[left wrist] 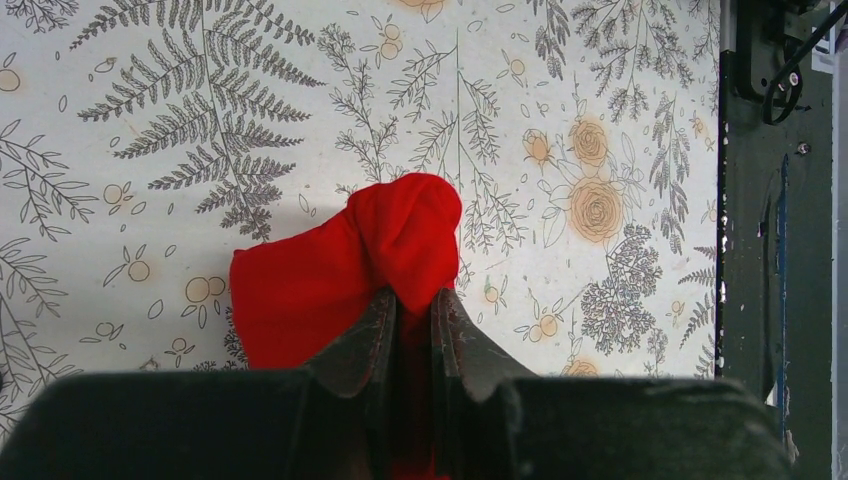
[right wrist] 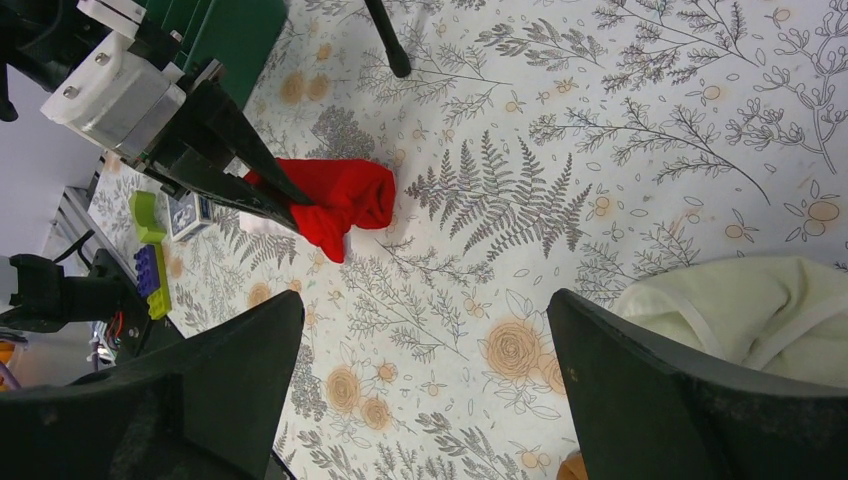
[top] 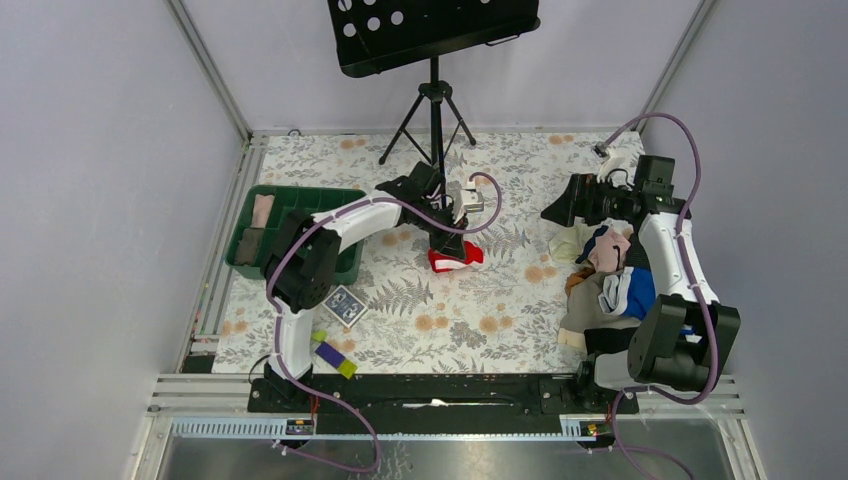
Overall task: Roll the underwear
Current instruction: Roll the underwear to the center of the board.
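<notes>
Where the underwear (left wrist: 320, 275) lies: middle of tabletop (left wrist: 150, 60), bunched.
Left fingers (left wrist: 365, 335): nearly closed, pinching its red fold.
Right fingers (right wrist: 235, 380): spread wide, empty, well apart.
Roll: probably needs firm pinch, even tucking.

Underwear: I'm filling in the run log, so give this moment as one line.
underwear: bunched on table | left fingers: shut on its fold | right fingers: open, empty, beside cream cloth
</notes>
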{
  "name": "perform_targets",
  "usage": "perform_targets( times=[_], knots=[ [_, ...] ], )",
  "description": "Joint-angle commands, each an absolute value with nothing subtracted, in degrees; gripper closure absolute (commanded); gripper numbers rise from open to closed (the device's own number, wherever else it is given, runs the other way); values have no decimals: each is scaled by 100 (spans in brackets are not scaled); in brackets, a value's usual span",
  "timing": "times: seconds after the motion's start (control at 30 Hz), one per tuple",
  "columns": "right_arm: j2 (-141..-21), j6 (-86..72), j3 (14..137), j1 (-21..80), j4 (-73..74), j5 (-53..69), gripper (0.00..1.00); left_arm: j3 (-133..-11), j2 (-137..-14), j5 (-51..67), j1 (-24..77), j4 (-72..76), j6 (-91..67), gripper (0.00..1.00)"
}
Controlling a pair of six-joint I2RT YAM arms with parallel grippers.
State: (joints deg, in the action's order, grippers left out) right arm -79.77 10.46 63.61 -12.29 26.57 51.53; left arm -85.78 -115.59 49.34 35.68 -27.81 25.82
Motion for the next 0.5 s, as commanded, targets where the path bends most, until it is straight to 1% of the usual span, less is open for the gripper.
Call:
perform_targets(
  times=[0.0, 0.07, 0.1, 0.2, 0.27, 0.3, 0.37, 0.4, 0.47],
  knots=[
    [-7972, 996, 6381, -1156, 2304, 5247, 0, -8511, -11469, 5173, 3564, -2789, 2611, 98],
    [-8012, 1004, 6375, -1141, 2293, 5232, 0, -8404, -11424, 5112, 3596, -2795, 2621, 92],
    [-8033, 1004, 6359, -1123, 2270, 5211, 0, -8342, -11393, 5022, 3620, -2795, 2663, 90],
    [-8056, 1071, 6240, -846, 2146, 4943, 0, -8166, -11365, 4763, 3672, -2688, 2723, 89],
    [-7997, 1520, 6133, -417, 2254, 4829, 0, -8061, -11353, 4698, 3667, -2510, 2649, 90],
    [-7902, 1867, 6027, -185, 2300, 4841, 2, -8056, -11367, 4686, 3661, -2482, 2653, 91],
    [-7426, 2393, 5543, 287, 1963, 4843, 9, -8109, -11413, 4716, 3628, -2476, 2663, 92],
    [-7192, 2543, 5214, 465, 1629, 4825, 14, -8165, -11437, 4743, 3597, -2470, 2652, 93],
    [-6784, 3035, 4547, 853, 1182, 4635, 31, -8296, -11524, 4871, 3485, -2501, 2563, 94]
  ],
)
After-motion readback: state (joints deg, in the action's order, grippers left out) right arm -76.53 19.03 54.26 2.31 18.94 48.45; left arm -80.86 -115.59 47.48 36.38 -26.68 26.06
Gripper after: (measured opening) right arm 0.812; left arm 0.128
